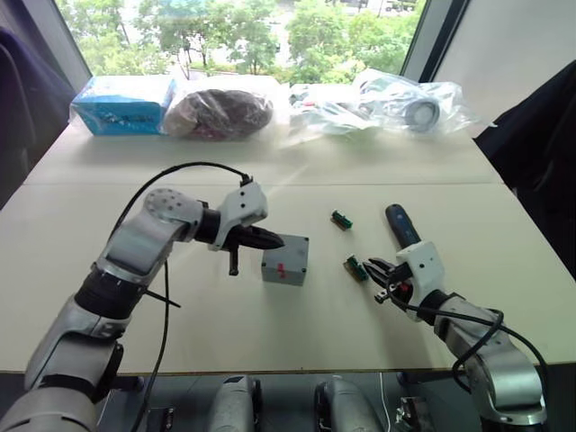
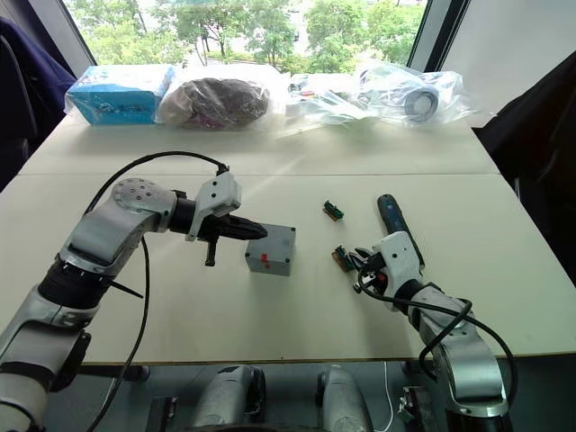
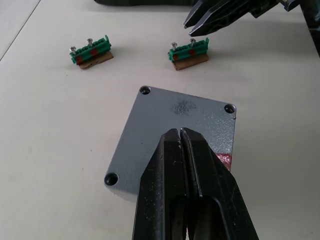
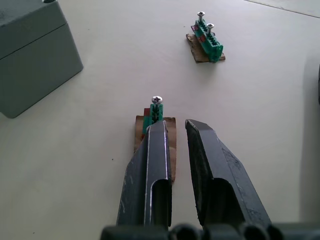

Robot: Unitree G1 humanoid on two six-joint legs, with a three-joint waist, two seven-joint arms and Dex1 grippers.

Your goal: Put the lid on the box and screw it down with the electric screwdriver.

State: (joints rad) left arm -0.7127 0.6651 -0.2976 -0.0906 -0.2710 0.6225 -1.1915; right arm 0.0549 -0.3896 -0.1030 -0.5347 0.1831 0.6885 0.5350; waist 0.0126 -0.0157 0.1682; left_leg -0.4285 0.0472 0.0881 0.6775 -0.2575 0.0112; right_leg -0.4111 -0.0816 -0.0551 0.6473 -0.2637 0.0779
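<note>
The grey box (image 1: 285,262) stands mid-table with a red dot on its near wall. The lid (image 3: 165,115) lies on top of it, corner holes showing. My left gripper (image 1: 274,241) is shut, its tips (image 3: 180,132) resting on or just over the lid. The electric screwdriver (image 1: 402,225) lies on the table to the right, just beyond my right gripper (image 1: 373,267). That gripper (image 4: 175,125) is open by a narrow gap with nothing in it, low over the table. Its fingers (image 4: 155,145) sit against a green block with a screw (image 4: 154,116).
A second green block with screws (image 1: 341,219) lies between the box and the screwdriver. Along the far edge sit a blue package (image 1: 123,103), a bagged brown item (image 1: 219,112) and clear plastic bags (image 1: 396,103). A black cable (image 1: 180,168) loops over my left arm.
</note>
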